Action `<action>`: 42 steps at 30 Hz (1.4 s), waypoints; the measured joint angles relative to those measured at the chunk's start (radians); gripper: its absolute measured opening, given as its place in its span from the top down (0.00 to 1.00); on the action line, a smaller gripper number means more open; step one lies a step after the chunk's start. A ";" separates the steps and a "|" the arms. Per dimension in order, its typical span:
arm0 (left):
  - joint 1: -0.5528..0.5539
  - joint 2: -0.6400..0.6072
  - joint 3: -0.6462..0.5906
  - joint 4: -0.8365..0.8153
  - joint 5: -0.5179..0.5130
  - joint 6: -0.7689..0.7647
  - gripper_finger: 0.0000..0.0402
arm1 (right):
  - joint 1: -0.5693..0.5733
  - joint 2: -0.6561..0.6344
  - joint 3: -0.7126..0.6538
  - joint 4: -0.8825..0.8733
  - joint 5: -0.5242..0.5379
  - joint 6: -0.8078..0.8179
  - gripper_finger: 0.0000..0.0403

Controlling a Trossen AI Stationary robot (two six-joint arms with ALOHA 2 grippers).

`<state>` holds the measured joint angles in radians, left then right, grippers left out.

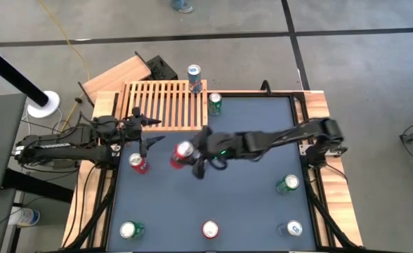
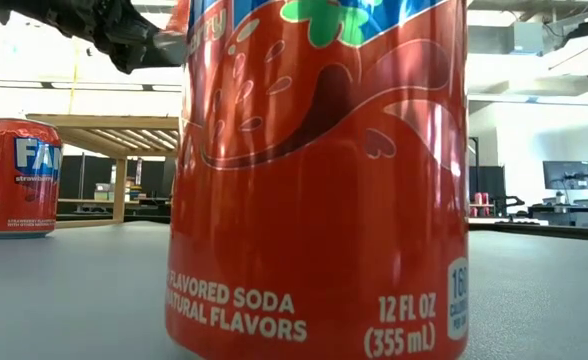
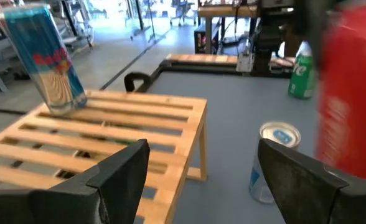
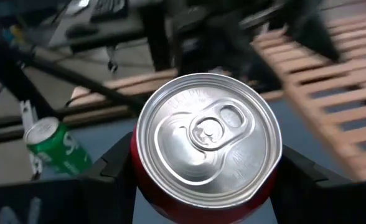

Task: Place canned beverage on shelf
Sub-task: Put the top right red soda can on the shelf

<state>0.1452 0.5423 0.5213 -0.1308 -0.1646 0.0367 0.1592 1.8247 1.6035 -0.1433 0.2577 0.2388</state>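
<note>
Could topple the red soda can (image 1: pixel 183 153) if carried too low and caught on the front edge of the slatted wooden shelf (image 1: pixel 161 105), or knock the blue can (image 1: pixel 194 77) already standing at the rack's far right corner. Right gripper (image 4: pixel 201 177): clamped on the red can's sides, mid-table just in front of the shelf. Left gripper (image 3: pixel 198 177): spread wide, empty, near the shelf's front edge.

The red can (image 4: pixel 205 140) is glossy printed metal with a bare, brushed aluminium lid. The shelf (image 1: pixel 163 104) is pale unfinished wood, its narrow slats smooth and matt. The tabletop (image 1: pixel 248 204) is a matt dark blue-grey sheet edged in light wood. The tall blue can (image 3: pixel 46 59) shines like polished metal
</note>
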 joint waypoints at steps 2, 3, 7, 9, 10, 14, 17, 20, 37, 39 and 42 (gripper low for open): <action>0.000 0.000 0.000 -0.021 -0.001 -0.017 0.27 | 0.003 0.064 0.058 -0.037 -0.012 -0.003 0.38; 0.000 0.000 0.000 -0.037 0.000 -0.027 0.27 | 0.003 0.093 0.084 -0.057 -0.013 -0.004 0.38; 0.000 0.000 0.000 -0.089 0.000 -0.053 0.27 | 0.000 0.203 0.146 -0.100 -0.036 -0.004 0.38; 0.000 0.000 0.000 -0.109 0.000 -0.057 0.27 | 0.000 0.246 0.158 -0.089 -0.042 -0.010 0.38; 0.000 0.000 0.000 -0.115 0.000 -0.057 0.27 | 0.000 0.269 0.164 -0.072 -0.041 -0.020 0.38; 0.000 0.000 0.000 -0.119 -0.008 -0.063 0.27 | -0.004 0.343 0.166 0.039 -0.062 -0.043 0.38; 0.000 0.000 0.003 -0.129 -0.011 -0.100 0.27 | -0.018 0.383 0.166 0.077 -0.072 -0.067 0.38; 0.000 -0.001 0.008 -0.146 -0.013 -0.140 0.27 | -0.035 0.393 0.166 0.047 -0.077 -0.080 0.38; 0.000 0.000 0.008 -0.156 -0.060 -0.180 0.27 | -0.061 0.423 0.166 0.022 -0.180 -0.170 0.24; 0.000 0.000 0.008 -0.159 -0.060 -0.180 0.27 | -0.061 0.423 0.166 0.020 -0.178 -0.168 0.19; 0.000 0.000 0.008 -0.164 -0.059 -0.180 0.27 | -0.061 0.422 0.167 0.029 -0.176 -0.154 0.12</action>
<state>0.1455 0.5423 0.5293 -0.2951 -0.2237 -0.1436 0.0978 2.2465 1.7704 -0.1145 0.0812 0.0843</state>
